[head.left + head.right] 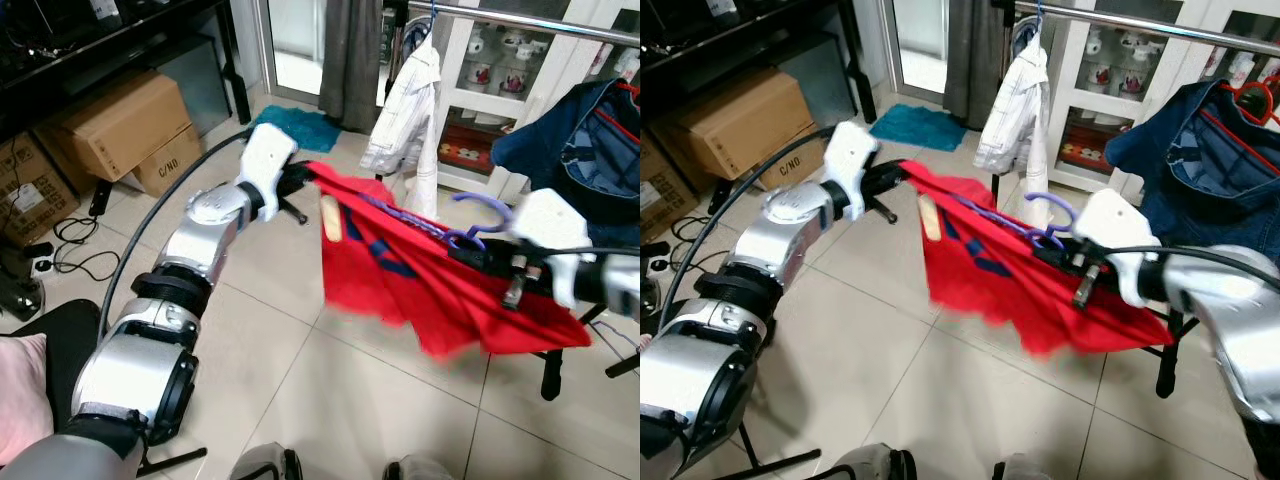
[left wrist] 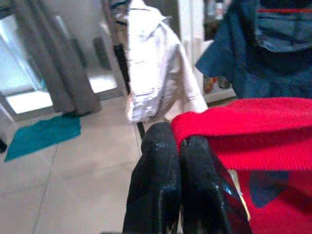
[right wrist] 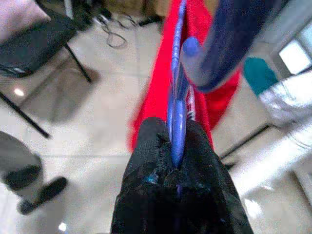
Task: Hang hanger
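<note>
The right gripper (image 3: 176, 161) is clamped on the purple hanger (image 1: 478, 222) at the right, and the left gripper (image 2: 179, 146) pinches the red garment (image 1: 400, 270) stretched between them. Farther off, a white shirt (image 1: 410, 110) hangs from the clothes rail (image 1: 540, 22).

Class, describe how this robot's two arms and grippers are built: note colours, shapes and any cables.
Both arms are silver metal with black joint rings and white moulded wrist housings. The left arm has a thick black cable arcing alongside it; a thin black cable crosses the right arm. The left gripper and right gripper each have two long, glossy black fingers.
</note>
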You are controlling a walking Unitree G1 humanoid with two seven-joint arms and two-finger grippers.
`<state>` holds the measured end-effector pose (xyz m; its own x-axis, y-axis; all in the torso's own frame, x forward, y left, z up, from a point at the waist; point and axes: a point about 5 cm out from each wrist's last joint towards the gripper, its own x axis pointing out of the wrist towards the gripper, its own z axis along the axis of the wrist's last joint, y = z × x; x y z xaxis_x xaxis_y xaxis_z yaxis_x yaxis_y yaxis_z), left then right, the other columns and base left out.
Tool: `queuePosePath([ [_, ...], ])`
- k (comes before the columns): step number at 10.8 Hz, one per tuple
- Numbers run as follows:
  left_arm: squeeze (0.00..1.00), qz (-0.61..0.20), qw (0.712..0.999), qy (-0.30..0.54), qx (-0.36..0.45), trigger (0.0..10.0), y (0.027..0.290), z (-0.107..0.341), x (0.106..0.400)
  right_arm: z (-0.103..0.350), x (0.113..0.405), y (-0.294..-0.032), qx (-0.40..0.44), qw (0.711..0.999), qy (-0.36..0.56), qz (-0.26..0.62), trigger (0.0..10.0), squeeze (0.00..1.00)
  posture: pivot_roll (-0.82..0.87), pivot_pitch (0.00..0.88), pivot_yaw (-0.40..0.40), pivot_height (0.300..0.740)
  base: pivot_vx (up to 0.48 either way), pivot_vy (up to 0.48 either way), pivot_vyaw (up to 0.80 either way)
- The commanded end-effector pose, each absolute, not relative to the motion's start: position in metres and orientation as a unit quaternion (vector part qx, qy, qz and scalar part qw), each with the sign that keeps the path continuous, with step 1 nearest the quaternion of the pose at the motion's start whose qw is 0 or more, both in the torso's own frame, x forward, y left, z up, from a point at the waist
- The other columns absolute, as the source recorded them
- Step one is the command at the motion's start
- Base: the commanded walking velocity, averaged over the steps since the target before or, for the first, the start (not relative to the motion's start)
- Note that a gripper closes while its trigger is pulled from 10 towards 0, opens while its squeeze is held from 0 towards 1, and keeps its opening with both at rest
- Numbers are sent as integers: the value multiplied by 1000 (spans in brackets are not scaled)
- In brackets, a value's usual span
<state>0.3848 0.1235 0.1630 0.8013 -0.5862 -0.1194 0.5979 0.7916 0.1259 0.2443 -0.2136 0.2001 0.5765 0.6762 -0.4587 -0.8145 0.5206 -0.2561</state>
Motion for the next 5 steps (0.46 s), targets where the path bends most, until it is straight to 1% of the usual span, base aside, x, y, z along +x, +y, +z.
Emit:
queuePosePath([
  [1, 0, -225, 973, 25, 39, 0, 156, 174, 393, 203, 236, -218, -209, 853, 157, 452, 0, 0, -180, 0, 91, 740, 0, 0, 0],
  [2, 0, -213, 977, 26, 11, 0, 156, 173, 395, 203, 229, -213, -183, 844, 149, 482, 0, 0, -182, 0, 90, 740, 0, 0, 0],
  [3, 0, -218, 975, 28, -22, 0, 152, 172, 396, 205, 228, -208, -153, 851, 125, 487, 0, 0, -182, 0, 90, 740, 0, 0, 0],
  [4, 0, -258, 964, 37, -57, 0, 137, 168, 394, 207, 235, -205, -122, 873, 98, 462, 0, 0, -178, 0, 88, 740, 0, 0, 0],
  [5, 0, -285, 956, 44, -54, 0, 128, 164, 391, 207, 239, -204, -98, 887, 81, 444, 0, 0, -177, 0, 88, 740, 0, 0, 0],
])
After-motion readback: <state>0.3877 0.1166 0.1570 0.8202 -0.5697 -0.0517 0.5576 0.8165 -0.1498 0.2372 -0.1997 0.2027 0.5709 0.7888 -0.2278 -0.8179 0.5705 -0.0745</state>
